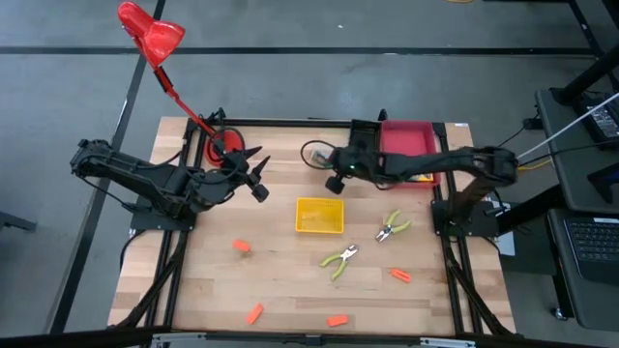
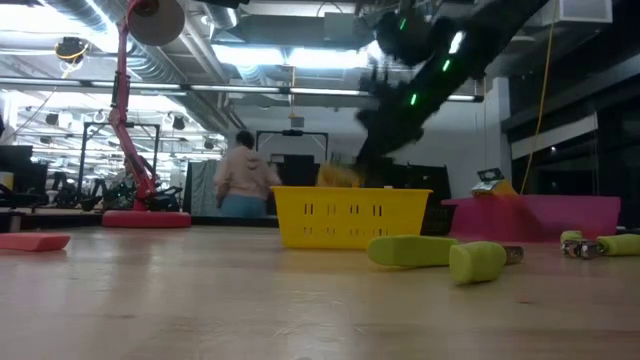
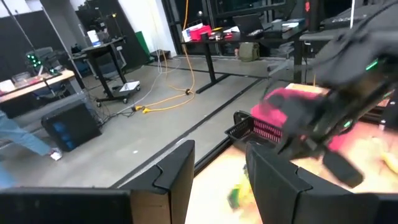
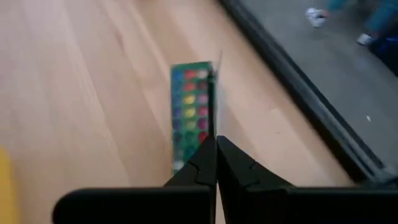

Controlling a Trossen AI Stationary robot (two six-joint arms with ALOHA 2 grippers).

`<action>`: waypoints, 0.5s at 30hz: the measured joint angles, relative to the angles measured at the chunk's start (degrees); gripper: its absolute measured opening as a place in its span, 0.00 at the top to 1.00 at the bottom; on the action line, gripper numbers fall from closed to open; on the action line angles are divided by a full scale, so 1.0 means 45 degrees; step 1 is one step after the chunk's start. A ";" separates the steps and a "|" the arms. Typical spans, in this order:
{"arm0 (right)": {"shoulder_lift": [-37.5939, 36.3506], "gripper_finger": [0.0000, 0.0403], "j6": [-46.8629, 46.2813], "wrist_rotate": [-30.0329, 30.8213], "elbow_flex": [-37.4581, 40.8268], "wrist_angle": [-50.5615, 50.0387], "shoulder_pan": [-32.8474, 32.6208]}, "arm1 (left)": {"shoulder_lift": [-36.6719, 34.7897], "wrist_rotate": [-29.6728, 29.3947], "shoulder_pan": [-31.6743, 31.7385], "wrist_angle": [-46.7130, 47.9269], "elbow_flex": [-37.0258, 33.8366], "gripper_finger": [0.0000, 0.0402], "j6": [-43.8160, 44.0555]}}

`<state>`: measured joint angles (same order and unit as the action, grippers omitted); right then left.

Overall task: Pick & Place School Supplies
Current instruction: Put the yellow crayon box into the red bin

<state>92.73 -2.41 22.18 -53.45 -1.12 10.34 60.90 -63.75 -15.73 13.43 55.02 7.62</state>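
We see the wooden table (image 1: 290, 280) with the right arm stretched across its far edge, right gripper (image 4: 216, 149) pinched fully shut on a thin green printed board (image 4: 191, 112), held above the wood. Left gripper (image 1: 259, 176) hovers left of centre, fingers parted, empty. Yellow basket (image 1: 319, 216) sits mid-table. Two green-handled tools (image 1: 340, 259) (image 1: 392, 227) lie right of it, apart from each other. Orange pieces (image 1: 241, 246) (image 1: 253, 313) (image 1: 337, 320) (image 1: 400, 275) are scattered along the near side.
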 joint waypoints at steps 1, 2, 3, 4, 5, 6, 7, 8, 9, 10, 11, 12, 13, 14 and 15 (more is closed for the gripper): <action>-0.0492 1.00 -0.0551 0.0281 0.0000 -0.0301 -0.0178 | 0.0000 0.0000 0.0000 -0.0048 0.0000 0.64 0.0097; -0.0998 1.00 -0.1133 0.0525 0.0000 -0.0620 -0.0341 | 0.0000 0.0000 0.0000 -0.0101 0.0000 0.64 0.0142; -0.1561 1.00 -0.1715 0.0801 0.0000 -0.0973 -0.0479 | 0.0000 -0.0001 -0.0012 -0.0201 0.0000 0.64 0.0145; -0.2124 1.00 -0.2287 0.1129 0.0000 -0.1367 -0.0613 | 0.0000 -0.0005 -0.0038 -0.0339 0.0000 0.64 0.0137; -0.2679 1.00 -0.2782 0.1493 0.0000 -0.1778 -0.0748 | 0.0000 -0.0013 -0.0072 -0.0435 0.0000 0.64 0.0140; -0.3250 1.00 -0.3261 0.1971 -0.0002 -0.2220 -0.0889 | 0.0000 -0.0023 -0.0083 -0.0539 0.0000 0.64 0.0139; -0.3805 1.00 -0.3677 0.2494 -0.0016 -0.2751 -0.1010 | 0.0000 -0.0017 -0.0083 -0.0643 0.0000 0.64 0.0137; -0.4339 1.00 -0.4073 0.3039 -0.0075 -0.3420 -0.1128 | 0.0000 -0.0016 -0.0083 -0.0696 0.0000 0.64 0.0137; -0.4827 1.00 -0.4446 0.3571 -0.0201 -0.4141 -0.1215 | 0.0000 -0.0004 -0.0083 -0.0741 0.0000 0.64 0.0140; -0.5259 1.00 -0.4828 0.4046 -0.0360 -0.4975 -0.1274 | 0.0000 0.0071 -0.0083 -0.0752 0.0000 0.64 0.0140; -0.5652 1.00 -0.5171 0.4484 -0.0551 -0.5940 -0.1296 | 0.0000 0.0112 -0.0083 -0.0747 0.0000 0.64 0.0140; -0.5991 1.00 -0.5434 0.4871 -0.0749 -0.6860 -0.1300 | 0.0000 0.0165 -0.0083 -0.0752 0.0000 0.64 0.0140; -0.6267 1.00 -0.5654 0.5236 -0.0912 -0.7703 -0.1297 | 0.0000 0.0204 -0.0083 -0.0748 0.0000 0.64 0.0135; -0.6504 1.00 -0.5716 0.5551 -0.1024 -0.8422 -0.1275 | 0.0000 0.0260 -0.0083 -0.0752 0.0000 0.64 0.0106; -0.6727 1.00 -0.5710 0.5717 -0.1059 -0.8981 -0.1197 | 0.0000 0.0354 -0.0083 -0.0752 0.0000 0.64 0.0040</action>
<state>62.46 -28.11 47.91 -58.22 -41.54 4.96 60.90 -62.15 -16.10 10.04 55.02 7.80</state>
